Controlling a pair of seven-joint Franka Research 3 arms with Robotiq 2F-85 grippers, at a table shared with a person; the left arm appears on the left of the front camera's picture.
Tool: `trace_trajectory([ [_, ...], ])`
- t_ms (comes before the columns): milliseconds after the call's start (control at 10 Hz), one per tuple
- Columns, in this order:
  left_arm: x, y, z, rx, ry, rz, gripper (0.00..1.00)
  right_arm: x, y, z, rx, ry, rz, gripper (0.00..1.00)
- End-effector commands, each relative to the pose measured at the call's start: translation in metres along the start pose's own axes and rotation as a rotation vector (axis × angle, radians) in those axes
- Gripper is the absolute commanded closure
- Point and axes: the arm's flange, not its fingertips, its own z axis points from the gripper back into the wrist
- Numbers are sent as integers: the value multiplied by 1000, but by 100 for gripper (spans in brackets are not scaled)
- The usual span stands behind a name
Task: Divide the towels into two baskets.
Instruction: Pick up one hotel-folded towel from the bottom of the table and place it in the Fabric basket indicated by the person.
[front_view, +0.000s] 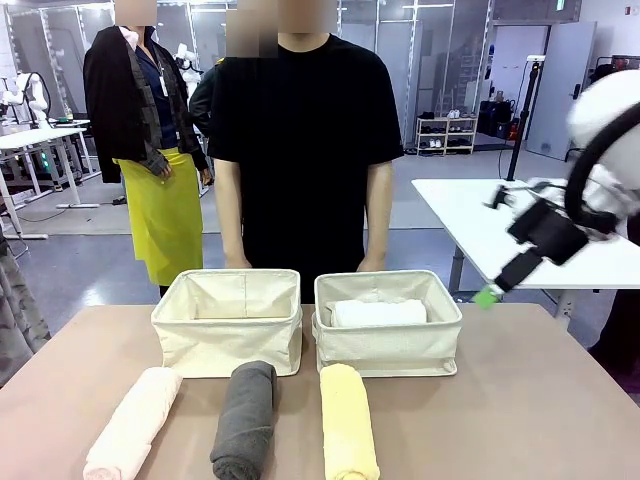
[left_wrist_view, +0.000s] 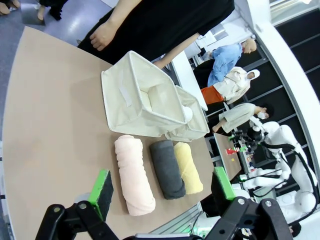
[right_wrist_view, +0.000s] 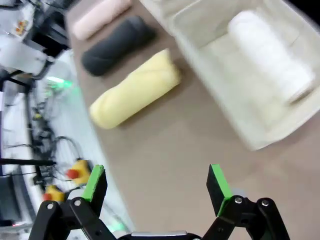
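White towel (front_view: 378, 313) binned, your left gripper (left_wrist_view: 162, 187) and right gripper (right_wrist_view: 157, 182) spread empty: likely next, the yellow towel (right_wrist_view: 135, 90) at the right gripper's eleven o'clock.

Brown table (front_view: 520, 400) bearing two baskets and three rolled towels.
Toward the far edge, the left basket (front_view: 225, 345) and the right basket (front_view: 390, 350), both of cream fabric, are set just beside each other. On the near side a row is laid out: a pale pink towel (front_view: 133, 425) at the left, a dark grey towel (front_view: 245, 417) in the middle, a yellow towel (front_view: 347, 420) at the right, each apart from its neighbour.
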Motion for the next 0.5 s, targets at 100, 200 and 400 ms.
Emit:
trace_trajectory([
  [100,1,0,2,-17,-12,-5,0,-93,-10,48,270,-204,-177,0],
  [200,1,0,2,-17,-12,-5,0,-137,-14,66,289,-325,-216,0],
  [400,1,0,2,-17,-12,-5,0,-236,-22,83,324,-502,-335,0],
])
